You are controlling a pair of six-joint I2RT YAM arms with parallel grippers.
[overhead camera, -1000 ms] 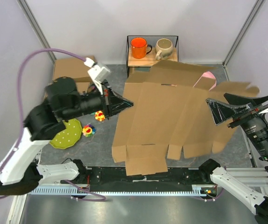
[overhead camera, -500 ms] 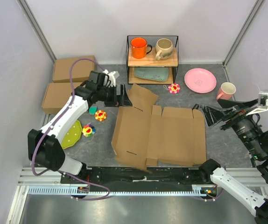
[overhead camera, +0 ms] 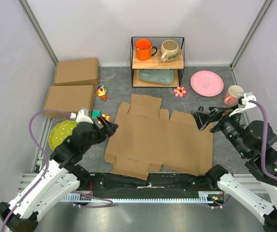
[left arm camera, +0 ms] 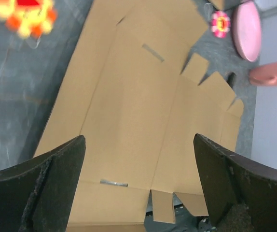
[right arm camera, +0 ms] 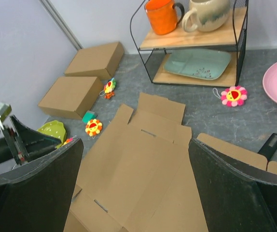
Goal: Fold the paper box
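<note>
The paper box (overhead camera: pixel 158 140) is a large flat die-cut brown cardboard sheet with flaps and slits, lying unfolded in the middle of the table. My left gripper (overhead camera: pixel 107 126) hovers at its left edge, open and empty; in the left wrist view the sheet (left arm camera: pixel 129 111) spreads below the wide-apart left gripper (left arm camera: pixel 139 140). At the sheet's far right corner my right gripper (overhead camera: pixel 203 118) is raised, open and empty. The right wrist view looks down over the sheet (right arm camera: pixel 153 164) between the parted fingers of the right gripper (right arm camera: pixel 136 145).
Two closed brown boxes (overhead camera: pixel 76 71) (overhead camera: pixel 68 100) sit at the back left. A wire shelf (overhead camera: pixel 157 62) holds two mugs and a teal plate. A pink plate (overhead camera: pixel 207 83), pink mug (overhead camera: pixel 234 94), green plate (overhead camera: pixel 61 133) and flower toys (overhead camera: pixel 101 92) (overhead camera: pixel 179 91) lie around.
The sheet was held up off the table a second ago; it now lies flat. My left gripper opened and let it go, and both arms drew back toward the near edge.
</note>
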